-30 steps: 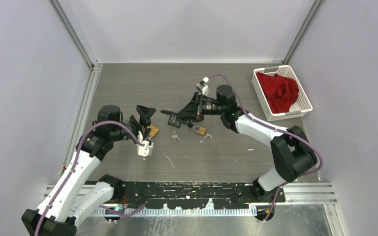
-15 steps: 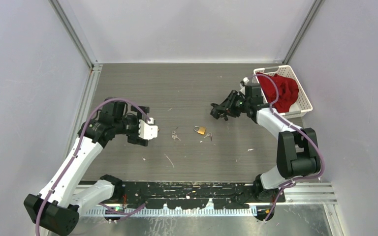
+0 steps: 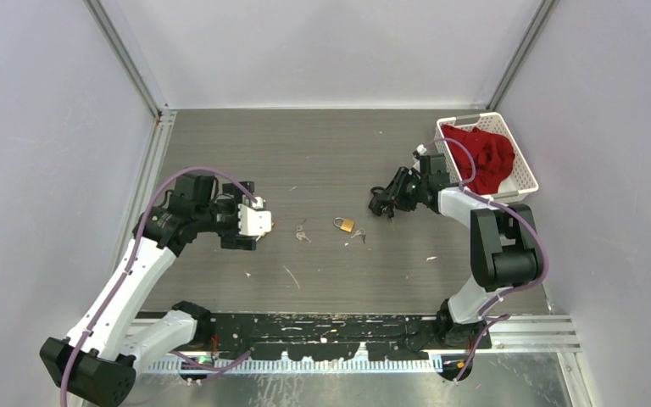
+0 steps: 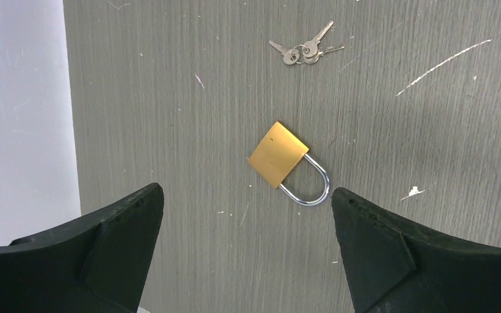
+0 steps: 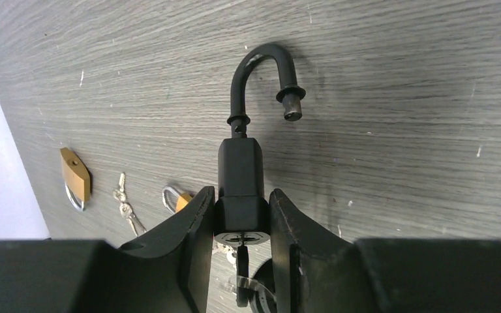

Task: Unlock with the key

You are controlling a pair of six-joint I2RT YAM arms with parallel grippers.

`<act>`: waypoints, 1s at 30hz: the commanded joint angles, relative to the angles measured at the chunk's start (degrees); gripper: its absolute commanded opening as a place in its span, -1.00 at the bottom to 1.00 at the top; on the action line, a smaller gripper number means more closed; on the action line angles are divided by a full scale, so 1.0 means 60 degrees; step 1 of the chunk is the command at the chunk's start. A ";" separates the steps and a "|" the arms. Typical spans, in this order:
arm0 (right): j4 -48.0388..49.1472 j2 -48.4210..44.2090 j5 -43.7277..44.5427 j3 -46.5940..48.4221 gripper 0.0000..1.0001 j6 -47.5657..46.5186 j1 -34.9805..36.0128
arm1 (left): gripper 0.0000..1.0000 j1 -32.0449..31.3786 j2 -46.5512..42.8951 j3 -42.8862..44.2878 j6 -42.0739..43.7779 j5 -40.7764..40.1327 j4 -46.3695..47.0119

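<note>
My right gripper (image 3: 385,198) is shut on the body of a black padlock (image 5: 240,173) and holds it just above the table. Its shackle (image 5: 261,72) is swung open, and a key (image 5: 240,264) sits in the keyhole at the bottom. My left gripper (image 4: 244,192) is open and empty. It hangs above a brass padlock (image 4: 278,155) with a closed silver shackle, which lies flat on the table. A small bunch of keys (image 4: 303,51) lies beyond that padlock.
A second brass padlock (image 3: 344,224) lies mid-table, with loose keys on its left (image 3: 302,233) and right (image 3: 358,236). A white basket (image 3: 521,170) holding red cloth (image 3: 483,157) stands at the back right. Walls close in the left, back and right sides.
My right arm has drawn back from the table's middle to the right, carrying the black padlock. My left arm has turned in place and now points down over the brass padlock.
</note>
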 commanded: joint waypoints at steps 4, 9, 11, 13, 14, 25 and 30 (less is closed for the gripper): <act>0.1080 -0.0132 -0.0059 -0.0058 -0.80 0.0018 0.0037 | 0.99 -0.0024 -0.0200 0.0288 -0.0503 0.0222 0.0077; 0.0759 -0.0383 0.0673 -0.0090 0.14 -0.0097 0.0044 | 0.99 -0.0024 -0.0160 0.0452 -0.0758 0.0286 0.0077; 0.0579 -0.0531 0.1048 -0.0018 0.32 -0.0180 0.0064 | 0.99 -0.0026 -0.0187 0.0467 -0.0770 0.0286 0.0077; 0.0094 -0.0603 0.1578 0.0233 0.47 -0.0372 0.0152 | 0.99 -0.0023 -0.0199 0.0469 -0.0785 0.0286 -0.0040; -0.0149 -0.0639 0.1879 0.0382 0.53 -0.0487 0.0211 | 0.99 -0.0033 -0.0222 0.0469 -0.0813 0.0286 -0.0150; -0.1233 -0.1809 0.5497 0.1009 0.69 -0.1102 0.1184 | 0.99 -0.0025 -0.0306 0.0611 -0.0972 0.0286 -0.0304; -0.1418 -0.0951 0.4271 0.1809 0.49 -0.1395 0.1363 | 0.99 -0.0028 -0.0276 0.0662 -0.1104 0.0383 -0.0203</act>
